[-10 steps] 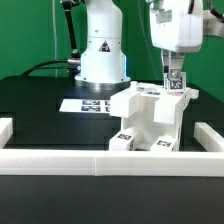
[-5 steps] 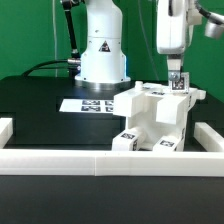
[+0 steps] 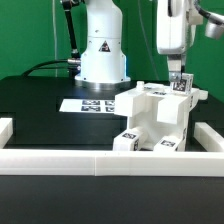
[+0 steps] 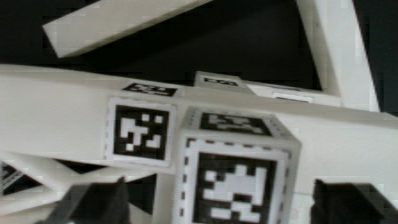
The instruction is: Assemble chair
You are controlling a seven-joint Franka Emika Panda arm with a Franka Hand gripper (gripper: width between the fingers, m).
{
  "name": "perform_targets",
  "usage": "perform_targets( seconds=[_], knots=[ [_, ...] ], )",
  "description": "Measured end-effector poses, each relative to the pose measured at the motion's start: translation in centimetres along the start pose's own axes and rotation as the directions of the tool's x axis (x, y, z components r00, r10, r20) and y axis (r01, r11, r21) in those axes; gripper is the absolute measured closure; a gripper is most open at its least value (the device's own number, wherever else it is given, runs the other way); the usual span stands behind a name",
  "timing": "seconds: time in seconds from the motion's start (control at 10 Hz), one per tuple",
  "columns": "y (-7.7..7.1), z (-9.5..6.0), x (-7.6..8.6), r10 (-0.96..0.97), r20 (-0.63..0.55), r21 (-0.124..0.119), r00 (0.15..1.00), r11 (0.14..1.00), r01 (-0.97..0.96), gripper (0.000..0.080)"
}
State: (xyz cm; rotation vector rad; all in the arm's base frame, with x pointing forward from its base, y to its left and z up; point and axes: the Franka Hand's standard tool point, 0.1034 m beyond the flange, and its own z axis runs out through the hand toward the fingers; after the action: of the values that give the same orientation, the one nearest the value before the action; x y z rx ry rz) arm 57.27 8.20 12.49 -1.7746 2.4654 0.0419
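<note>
The chair (image 3: 150, 115) stands as a stepped white block structure with small black-and-white tags, at the exterior view's right of the black table. My gripper (image 3: 178, 86) hangs straight down over its top far corner, astride a short tagged post (image 3: 180, 88). In the wrist view that post (image 4: 231, 165) fills the middle, with a dark fingertip (image 4: 98, 200) on one side and the other fingertip at the opposite edge. Gaps show between the post and both fingers. The gripper (image 4: 231, 208) is open and holds nothing.
A long low white rail (image 3: 100, 160) runs along the table's front, with side pieces at both ends (image 3: 5, 128). The marker board (image 3: 88, 104) lies flat behind the chair. The robot's white base (image 3: 100, 50) stands at the back.
The fingers have spread away from the tagged post they were closed on. The arm shifted slightly toward the exterior view's right a second ago and has since stayed put.
</note>
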Motion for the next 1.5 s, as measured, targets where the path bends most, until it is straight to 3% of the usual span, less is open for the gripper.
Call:
perform_targets(
  seconds=[0.1, 0.2, 0.6, 0.9, 1.5],
  knots=[
    [0.1, 0.0, -0.2, -0.066, -0.001, -0.003, 0.998, 0.998, 0.066, 0.0226],
    [0.2, 0.0, -0.5, -0.17, -0.001, -0.004, 0.985, 0.985, 0.17, 0.0165],
    [0.2, -0.1, -1.3, -0.498, -0.006, -0.002, 0.867, 0.867, 0.498, 0.0151],
    [0.1, 0.2, -1.0, -0.698, -0.01, -0.007, 0.716, 0.716, 0.698, 0.0151],
    [-0.1, 0.5, -0.2, -0.96, -0.008, -0.027, 0.278, 0.279, 0.96, 0.0151]
  ],
)
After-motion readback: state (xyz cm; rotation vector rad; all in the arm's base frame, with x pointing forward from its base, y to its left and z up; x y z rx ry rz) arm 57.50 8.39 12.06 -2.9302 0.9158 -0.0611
